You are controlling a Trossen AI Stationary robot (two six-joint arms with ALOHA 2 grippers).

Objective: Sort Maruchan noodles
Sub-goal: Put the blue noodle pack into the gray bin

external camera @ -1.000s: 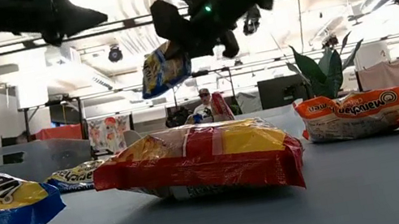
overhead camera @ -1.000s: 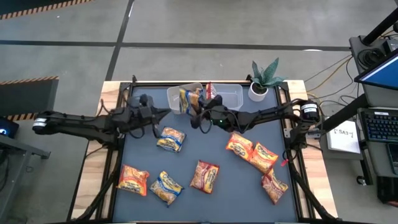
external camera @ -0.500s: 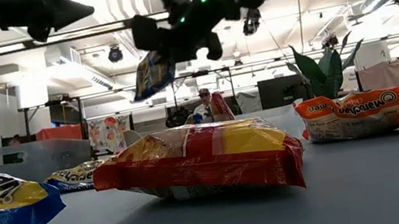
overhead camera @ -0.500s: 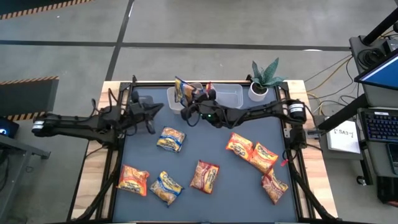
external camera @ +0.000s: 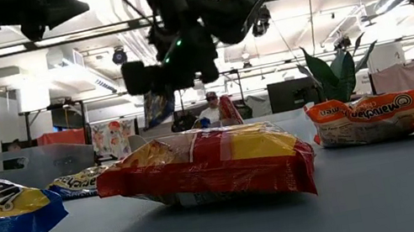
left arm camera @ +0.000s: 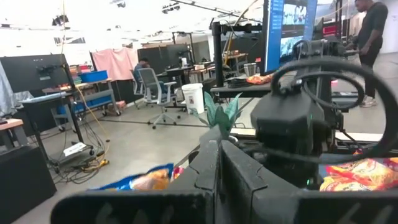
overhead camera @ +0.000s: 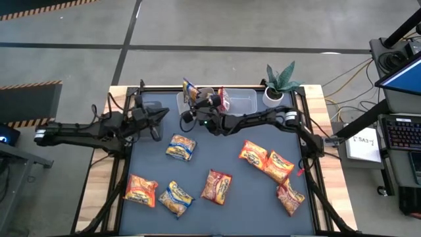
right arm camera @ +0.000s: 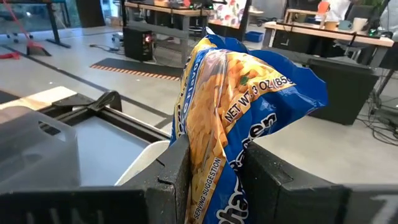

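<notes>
At the surface's (overhead camera: 230, 158) far edge my right tool (overhead camera: 195, 99) pinches a blue-yellow packet (overhead camera: 189, 89) upright over the middle tub; left tool (overhead camera: 154, 116) shut, waiting beside

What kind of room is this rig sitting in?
Probably an open lab or workshop. Behind the table there are office chairs, desks with a big monitor, cables on a bare concrete floor, and people working.
</notes>
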